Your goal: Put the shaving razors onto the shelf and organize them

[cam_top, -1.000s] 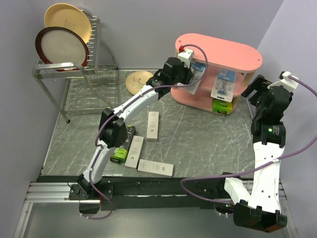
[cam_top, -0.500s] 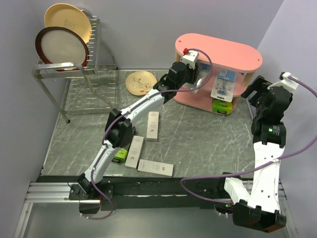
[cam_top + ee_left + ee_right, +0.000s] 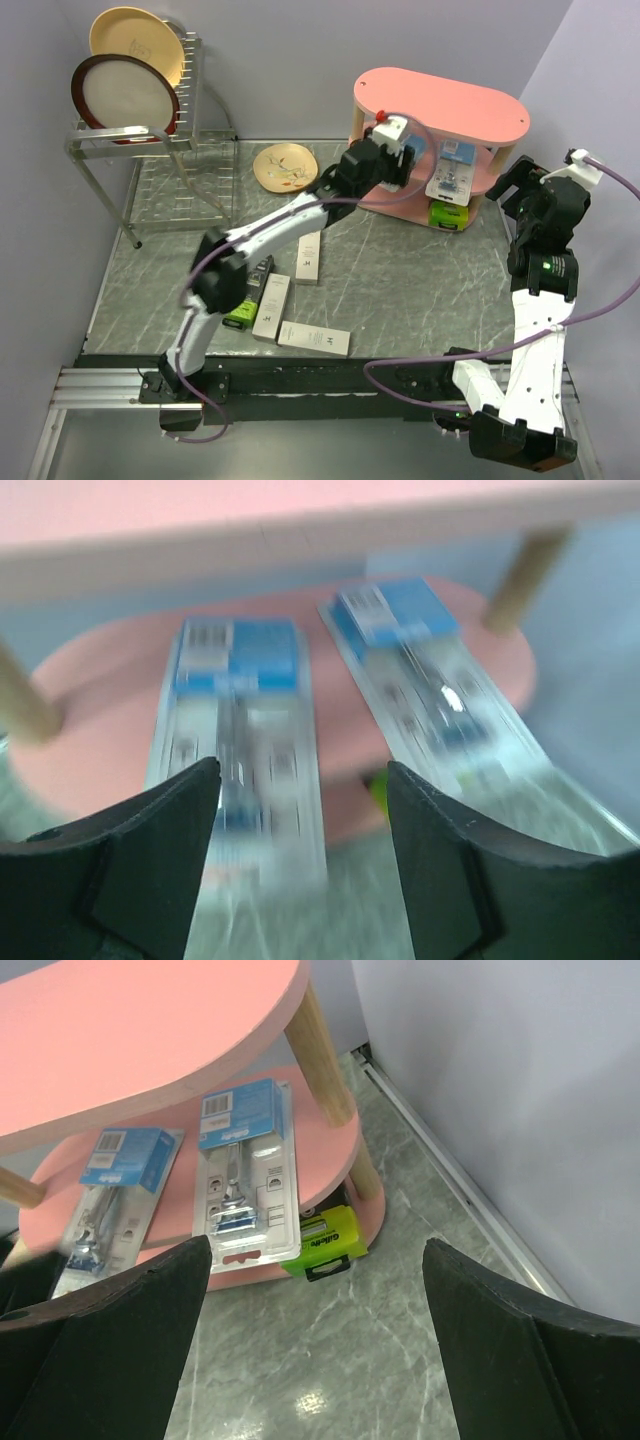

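Nearest the bases, three white boxes (image 3: pixel 314 338) and a green box (image 3: pixel 240 315) lie on the table (image 3: pixel 420 270), well apart from the shelf (image 3: pixel 470 100), so I judge much of the job is left. Farther out, the right gripper (image 3: pixel 318 1243) hangs spread wide and empty beside the shelf.

At the far end the left gripper (image 3: pixel 300 780) stands released before the middle tier. Two blister cards (image 3: pixel 240 730) lie there side by side (the left one just ahead of its jaws; touching or not, I cannot tell). A second green box (image 3: pixel 325 1240) sits on the bottom tier.

The step in hand looks like letting go of a card. Next, the left arm should back out without dragging it, then fetch a box from the table.

A second ago those jaws were nearly shut. They have since opened, and the gripper has shifted right along the shelf front.
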`<action>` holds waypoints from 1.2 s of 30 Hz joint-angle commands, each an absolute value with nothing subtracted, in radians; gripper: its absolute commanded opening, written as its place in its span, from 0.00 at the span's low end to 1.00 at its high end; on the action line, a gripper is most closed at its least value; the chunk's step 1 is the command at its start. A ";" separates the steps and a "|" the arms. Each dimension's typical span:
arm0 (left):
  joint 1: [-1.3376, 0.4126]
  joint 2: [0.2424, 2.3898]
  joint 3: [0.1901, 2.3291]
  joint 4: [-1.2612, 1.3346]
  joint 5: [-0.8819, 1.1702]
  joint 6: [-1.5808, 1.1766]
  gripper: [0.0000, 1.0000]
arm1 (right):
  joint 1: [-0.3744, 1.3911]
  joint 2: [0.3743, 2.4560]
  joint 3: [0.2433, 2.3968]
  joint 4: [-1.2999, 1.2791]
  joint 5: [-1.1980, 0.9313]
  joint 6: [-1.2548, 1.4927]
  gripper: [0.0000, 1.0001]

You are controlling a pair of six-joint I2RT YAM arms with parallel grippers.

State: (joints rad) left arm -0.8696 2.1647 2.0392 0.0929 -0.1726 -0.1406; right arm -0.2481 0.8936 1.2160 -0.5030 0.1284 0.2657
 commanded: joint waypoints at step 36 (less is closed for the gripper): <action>-0.492 2.154 1.690 0.572 0.657 -1.061 0.60 | -0.273 0.856 1.212 -0.598 0.141 0.132 0.96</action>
State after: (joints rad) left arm -0.4915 2.1254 1.6035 0.4656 0.6106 -0.9703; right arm -0.2615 0.8665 1.2057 -0.6014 0.1139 0.1677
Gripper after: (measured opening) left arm 0.616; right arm 0.954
